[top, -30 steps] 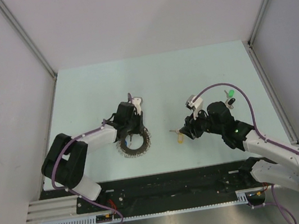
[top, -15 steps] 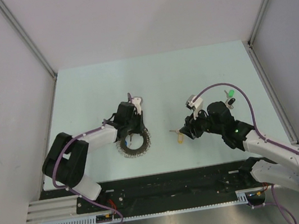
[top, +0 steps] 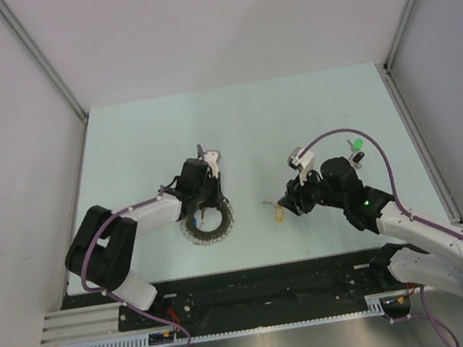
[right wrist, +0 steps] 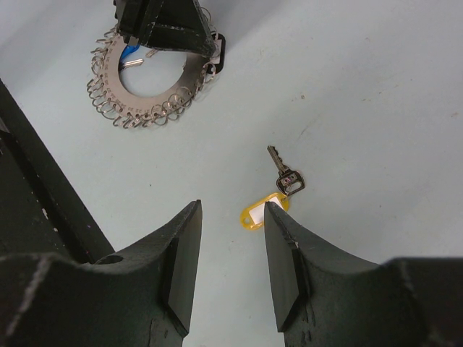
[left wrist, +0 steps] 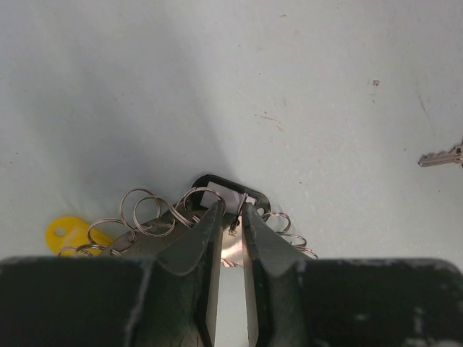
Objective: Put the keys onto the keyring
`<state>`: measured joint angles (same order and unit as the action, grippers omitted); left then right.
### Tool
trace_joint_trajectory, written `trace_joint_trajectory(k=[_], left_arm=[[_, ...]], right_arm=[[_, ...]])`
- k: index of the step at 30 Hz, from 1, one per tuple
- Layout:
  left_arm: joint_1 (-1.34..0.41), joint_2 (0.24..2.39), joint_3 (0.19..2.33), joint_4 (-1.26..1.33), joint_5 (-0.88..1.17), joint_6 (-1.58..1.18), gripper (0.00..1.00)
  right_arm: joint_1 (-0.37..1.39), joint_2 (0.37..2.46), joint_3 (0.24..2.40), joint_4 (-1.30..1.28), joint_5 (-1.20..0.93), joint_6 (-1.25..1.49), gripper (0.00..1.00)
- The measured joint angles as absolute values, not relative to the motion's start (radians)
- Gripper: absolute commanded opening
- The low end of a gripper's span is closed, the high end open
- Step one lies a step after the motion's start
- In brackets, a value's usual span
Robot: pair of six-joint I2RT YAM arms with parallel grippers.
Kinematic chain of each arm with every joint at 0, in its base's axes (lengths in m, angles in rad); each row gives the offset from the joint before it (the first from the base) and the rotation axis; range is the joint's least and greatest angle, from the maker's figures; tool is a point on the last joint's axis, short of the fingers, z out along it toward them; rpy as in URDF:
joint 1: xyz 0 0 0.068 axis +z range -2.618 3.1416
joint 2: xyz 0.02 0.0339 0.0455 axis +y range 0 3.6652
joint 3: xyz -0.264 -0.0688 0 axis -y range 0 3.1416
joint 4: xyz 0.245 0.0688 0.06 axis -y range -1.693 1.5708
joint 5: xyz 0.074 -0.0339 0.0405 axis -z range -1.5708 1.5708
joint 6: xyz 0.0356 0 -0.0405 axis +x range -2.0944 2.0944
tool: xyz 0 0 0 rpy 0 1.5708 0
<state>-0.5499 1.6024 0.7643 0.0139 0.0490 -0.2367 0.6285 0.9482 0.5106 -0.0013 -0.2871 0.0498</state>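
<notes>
The keyring (top: 211, 238), a wide grey metal ring edged with small wire loops, lies flat left of centre. My left gripper (top: 208, 203) stands over its far edge. In the left wrist view its jaws (left wrist: 231, 207) are a narrow gap apart, with one thin loop of the keyring (left wrist: 141, 206) between the tips and a black tag (left wrist: 249, 194) just beyond them. My right gripper (right wrist: 231, 210) hangs open just short of a silver key with a yellow tag (right wrist: 264, 213) that lies on the table. A blue-capped key (right wrist: 130, 52) sits at the keyring (right wrist: 108, 79).
A green-capped key (top: 356, 147) lies behind the right arm near the purple cable. A yellow cap (left wrist: 69, 233) shows beside the ring's loops. A silver key blade (left wrist: 441, 157) lies at the right edge of the left wrist view. White walls enclose the table.
</notes>
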Motion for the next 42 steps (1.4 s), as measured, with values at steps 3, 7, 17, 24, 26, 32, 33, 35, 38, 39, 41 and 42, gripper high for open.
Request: trace_joint_trajectory(k=[3, 7, 17, 24, 26, 32, 33, 35, 38, 39, 41, 42], left_arm=[[-0.550, 1.602, 0.763, 0.014, 0.044, -0.236, 0.19], [-0.550, 1.591, 0.757, -0.001, 0.035, -0.236, 0.20], [-0.550, 1.556, 0.742, -0.041, 0.020, -0.236, 0.20], [-0.553, 1.556, 0.742, -0.039, 0.020, -0.237, 0.21], [-0.554, 1.556, 0.742, -0.038, 0.020, -0.236, 0.21], [-0.554, 1.568, 0.742, -0.023, 0.022, -0.237, 0.20], [-0.554, 1.569, 0.742, -0.020, 0.022, -0.236, 0.20], [-0.554, 1.571, 0.742, -0.016, 0.022, -0.236, 0.19], [-0.554, 1.573, 0.742, -0.012, 0.022, -0.236, 0.19], [-0.554, 1.573, 0.742, -0.009, 0.022, -0.236, 0.19], [-0.554, 1.576, 0.742, -0.002, 0.023, -0.236, 0.19], [-0.554, 1.577, 0.742, 0.001, 0.024, -0.236, 0.19]], right_arm=[[0.628, 0.948, 0.511, -0.001, -0.287, 0.049, 0.45], [0.628, 0.948, 0.511, -0.001, -0.287, 0.049, 0.45], [0.628, 0.948, 0.511, -0.001, -0.287, 0.049, 0.45], [0.628, 0.948, 0.511, -0.001, -0.288, 0.049, 0.45], [0.628, 0.948, 0.511, -0.001, -0.288, 0.049, 0.45], [0.628, 0.950, 0.510, -0.001, -0.289, 0.049, 0.45], [0.628, 0.950, 0.510, -0.001, -0.289, 0.049, 0.45], [0.628, 0.950, 0.509, -0.001, -0.289, 0.049, 0.45], [0.628, 0.950, 0.507, -0.001, -0.290, 0.049, 0.45], [0.628, 0.950, 0.506, -0.001, -0.290, 0.049, 0.45], [0.628, 0.951, 0.505, -0.001, -0.290, 0.049, 0.45], [0.628, 0.952, 0.505, -0.001, -0.290, 0.049, 0.45]])
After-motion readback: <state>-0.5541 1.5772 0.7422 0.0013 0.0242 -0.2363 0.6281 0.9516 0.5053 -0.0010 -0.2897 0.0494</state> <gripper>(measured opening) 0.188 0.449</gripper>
